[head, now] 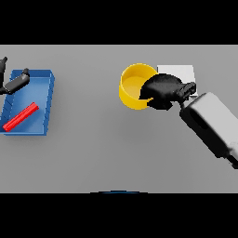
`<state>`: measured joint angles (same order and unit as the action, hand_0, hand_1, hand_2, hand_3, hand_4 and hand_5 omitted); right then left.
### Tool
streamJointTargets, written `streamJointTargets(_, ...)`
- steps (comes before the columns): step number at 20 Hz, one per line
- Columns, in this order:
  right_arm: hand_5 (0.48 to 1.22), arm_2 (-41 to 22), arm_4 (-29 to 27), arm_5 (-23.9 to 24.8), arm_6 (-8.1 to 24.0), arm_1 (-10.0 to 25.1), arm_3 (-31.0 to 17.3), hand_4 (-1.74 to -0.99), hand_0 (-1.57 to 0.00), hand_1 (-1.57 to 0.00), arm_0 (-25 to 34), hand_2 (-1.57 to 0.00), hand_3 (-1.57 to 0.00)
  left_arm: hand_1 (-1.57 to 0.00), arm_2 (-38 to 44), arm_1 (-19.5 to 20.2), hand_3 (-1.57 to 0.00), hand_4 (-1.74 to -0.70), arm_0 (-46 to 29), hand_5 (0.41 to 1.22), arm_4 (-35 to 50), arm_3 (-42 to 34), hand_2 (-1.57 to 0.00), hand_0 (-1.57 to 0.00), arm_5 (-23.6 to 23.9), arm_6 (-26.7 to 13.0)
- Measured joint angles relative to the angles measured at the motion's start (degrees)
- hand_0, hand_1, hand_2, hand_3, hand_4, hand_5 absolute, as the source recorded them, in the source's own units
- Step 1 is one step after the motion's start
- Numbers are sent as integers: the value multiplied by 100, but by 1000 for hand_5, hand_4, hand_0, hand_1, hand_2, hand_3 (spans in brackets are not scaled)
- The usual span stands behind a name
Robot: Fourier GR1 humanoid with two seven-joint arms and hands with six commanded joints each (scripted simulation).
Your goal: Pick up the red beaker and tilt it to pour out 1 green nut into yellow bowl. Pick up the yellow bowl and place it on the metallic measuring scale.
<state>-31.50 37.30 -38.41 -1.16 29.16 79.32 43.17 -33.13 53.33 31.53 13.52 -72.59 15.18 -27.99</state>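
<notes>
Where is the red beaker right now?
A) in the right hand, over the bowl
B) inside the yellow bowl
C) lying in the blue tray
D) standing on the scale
C: the red beaker lies on its side in the blue tray at the table's left, while the right hand is at the yellow bowl.

1. There is one view only, taken from head height and looking steeply down on the grey table (pixel 93 139).
2. It stands far enough back to take in the blue tray (pixel 44 125) at the left edge and the right arm (pixel 214 125) at the right.
3. The far edge of the table lies at the top.
</notes>
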Motion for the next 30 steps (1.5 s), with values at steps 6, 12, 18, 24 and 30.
streamJointTargets(6,1221,236,129,538,-254,439,-681,-1720,-1571,-1571,303,-1570,-1239,1,-23,103,1,-804,-67,735,-37,-190,1,1,78,-200)
streamJointTargets(12,1221,449,93,998,-363,487,-1858,-1720,-1571,-1571,491,-1571,-1181,1,9,211,1,-833,-73,769,36,-370,1,1,81,-502)
streamJointTargets(18,1221,466,169,1432,-629,431,-3037,-1722,-1571,-1571,756,-1571,-1254,1,-9,171,1,-818,-39,759,-29,-251,1,1,91,-520)
streamJointTargets(24,1221,373,268,2053,-816,146,-4005,-1726,-1571,-1547,873,-1571,-1460,1,0,242,1,-796,-108,737,-13,-330,1,1,102,-559)
streamJointTargets(30,1221,311,263,2300,-962,20,-4662,-1721,-1548,-1420,1057,-1568,-1481,1,17,228,1,-806,-65,734,0,-350,1,1,103,-535)
